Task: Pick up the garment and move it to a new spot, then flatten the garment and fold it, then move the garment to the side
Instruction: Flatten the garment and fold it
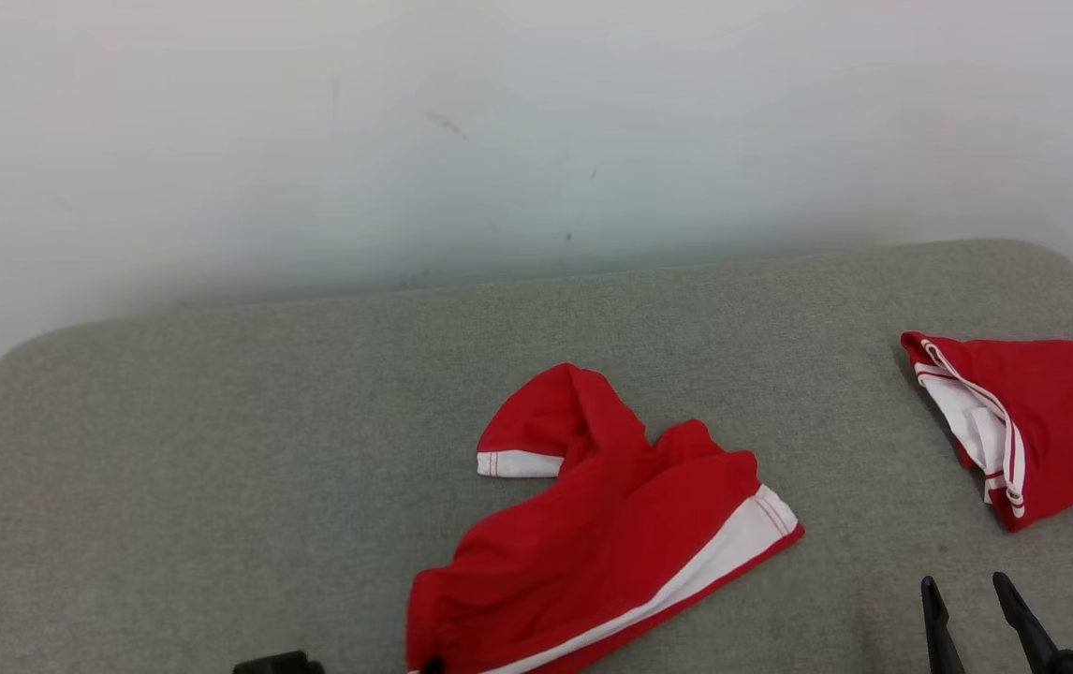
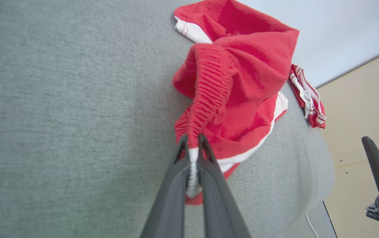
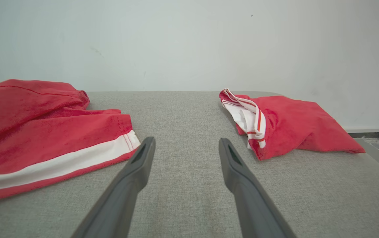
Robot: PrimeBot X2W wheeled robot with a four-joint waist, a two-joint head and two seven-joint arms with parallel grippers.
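Fingers of the left gripper (image 2: 192,142) clench the ribbed waistband of the red garment (image 1: 611,524), which lies crumpled at the middle of the grey padded table (image 1: 218,449). To its right, the right gripper (image 1: 972,599) has its fingers spread, holding nothing, near a second red garment (image 1: 1051,421) at the table's right edge.

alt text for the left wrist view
The left gripper is shut on the waistband of crumpled red shorts lying on a grey surface. A second red garment lies beyond them.
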